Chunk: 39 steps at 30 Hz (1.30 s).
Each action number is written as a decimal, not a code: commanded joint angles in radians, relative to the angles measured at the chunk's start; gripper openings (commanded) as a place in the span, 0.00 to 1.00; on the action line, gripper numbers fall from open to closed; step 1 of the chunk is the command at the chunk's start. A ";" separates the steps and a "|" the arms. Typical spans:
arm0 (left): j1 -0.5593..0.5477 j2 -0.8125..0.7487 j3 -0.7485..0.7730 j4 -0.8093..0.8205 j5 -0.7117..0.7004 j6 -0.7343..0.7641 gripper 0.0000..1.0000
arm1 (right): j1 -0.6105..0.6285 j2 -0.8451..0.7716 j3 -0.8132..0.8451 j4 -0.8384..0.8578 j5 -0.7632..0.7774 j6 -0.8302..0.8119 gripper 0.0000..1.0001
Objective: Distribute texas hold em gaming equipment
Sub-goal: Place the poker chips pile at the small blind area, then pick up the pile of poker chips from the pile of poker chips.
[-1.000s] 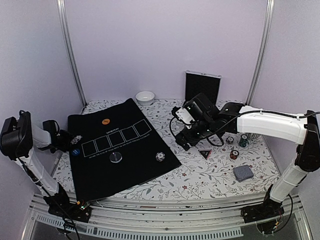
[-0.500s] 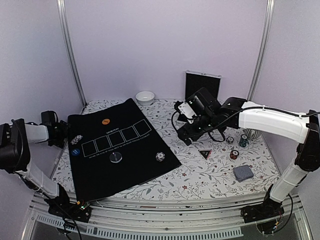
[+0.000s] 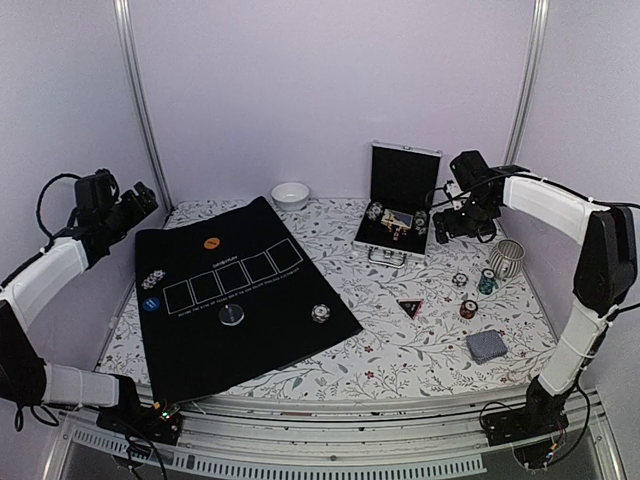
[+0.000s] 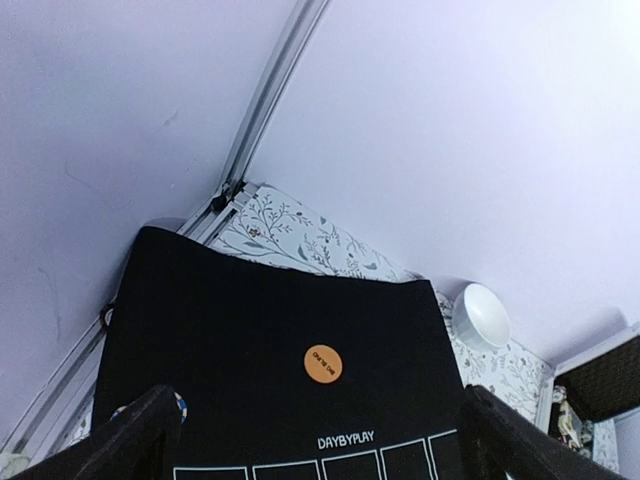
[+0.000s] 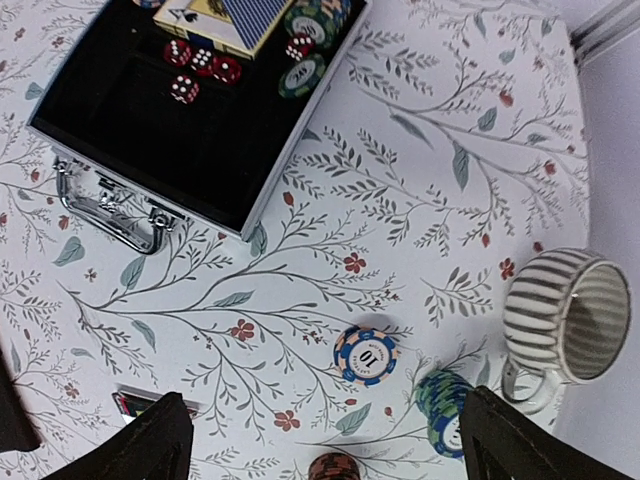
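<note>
While both arms hang above the table holding nothing, we find the left gripper [image 4: 320, 450] with its jaws spread wide, one dark finger in each lower corner of its wrist view. Ahead of those jaws lies the black felt playing mat [image 4: 250, 320]. A small round orange disc [image 4: 322, 362] sits on it straight in front of the gap, and the small white bowl [image 4: 481, 315] stands further ahead to the right. The right gripper [image 5: 325, 435] is likewise wide open over the flowered tablecloth [image 5: 420, 180]. Just ahead of its gap rests a pink-and-blue round poker chip [image 5: 365, 355]. A green chip stack [image 5: 445, 400] stands near its right finger, and a red chip [image 5: 335, 467] lies between the fingers at the bottom edge. Beyond the right finger stands a striped mug [image 5: 565, 315]. Ahead to the left, the open silver-edged black case [image 5: 190, 140] holds red dice [image 5: 200, 70], blue-backed playing cards [image 5: 250, 15] and more chips. A corner of the black-red triangular marker [image 5: 140, 403] shows just beside the left finger. From above, we see the round grey button [image 3: 231, 315] and a lone pale chip [image 3: 320, 314] on the mat, well apart from both pairs of jaws. The blue-grey card deck [image 3: 486, 346] lies well behind the right jaws.
</note>
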 commanded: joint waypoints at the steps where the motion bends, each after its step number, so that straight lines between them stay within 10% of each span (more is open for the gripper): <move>1: -0.026 -0.048 -0.054 -0.087 0.042 0.091 0.98 | -0.080 0.114 0.068 -0.042 -0.097 -0.011 0.90; 22: -0.041 -0.090 -0.025 -0.160 0.175 0.253 0.98 | -0.118 0.403 0.151 -0.207 -0.096 -0.050 0.91; 39: -0.040 -0.101 -0.042 -0.144 0.179 0.266 0.98 | -0.133 0.454 0.123 -0.215 -0.124 -0.064 0.66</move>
